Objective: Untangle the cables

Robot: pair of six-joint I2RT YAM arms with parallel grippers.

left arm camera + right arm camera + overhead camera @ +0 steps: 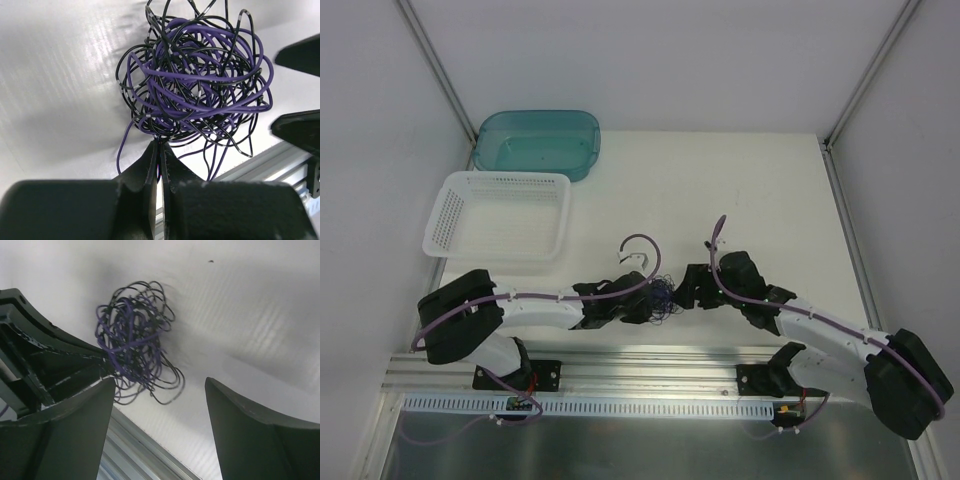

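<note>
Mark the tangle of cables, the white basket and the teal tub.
tangle of cables (195, 80), left wrist view, middle of the knot.
white basket (505, 222), top external view, its bare floor.
teal tub (535, 150), top external view, its bare floor.

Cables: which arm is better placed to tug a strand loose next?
Probably the right: the right gripper stands open beside the cables, while the left gripper is shut on their edge, anchoring them.
</note>
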